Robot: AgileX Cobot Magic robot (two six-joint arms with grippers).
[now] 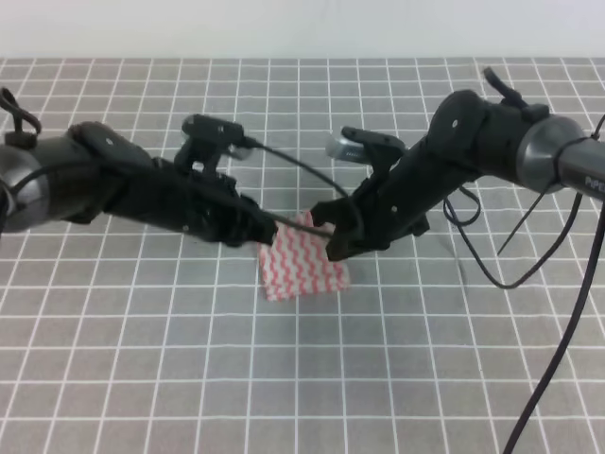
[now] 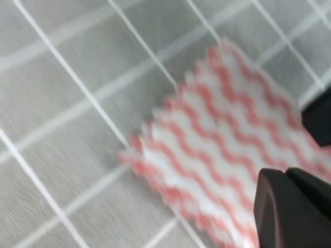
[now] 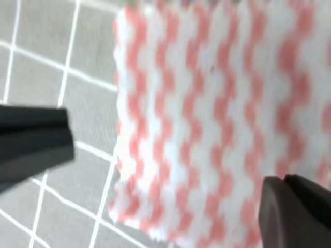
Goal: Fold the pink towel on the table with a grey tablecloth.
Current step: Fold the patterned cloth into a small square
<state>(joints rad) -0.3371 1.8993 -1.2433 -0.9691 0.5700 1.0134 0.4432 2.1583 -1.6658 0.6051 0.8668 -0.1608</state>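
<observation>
Towel (image 1: 301,263): small folded rectangle, flat, mid tabletop (image 1: 142,359). Left tool (image 1: 267,230): at towel's upper left edge; opening cannot be told. Right tool (image 1: 333,236): fingers spread wide over towel's upper right edge, nothing held.

Bright even light, soft shadows, blurred wrist views

The pink towel (image 1: 301,262) lies mid-table (image 1: 142,359) between the left gripper (image 1: 267,230) and right gripper (image 1: 337,238).
</observation>
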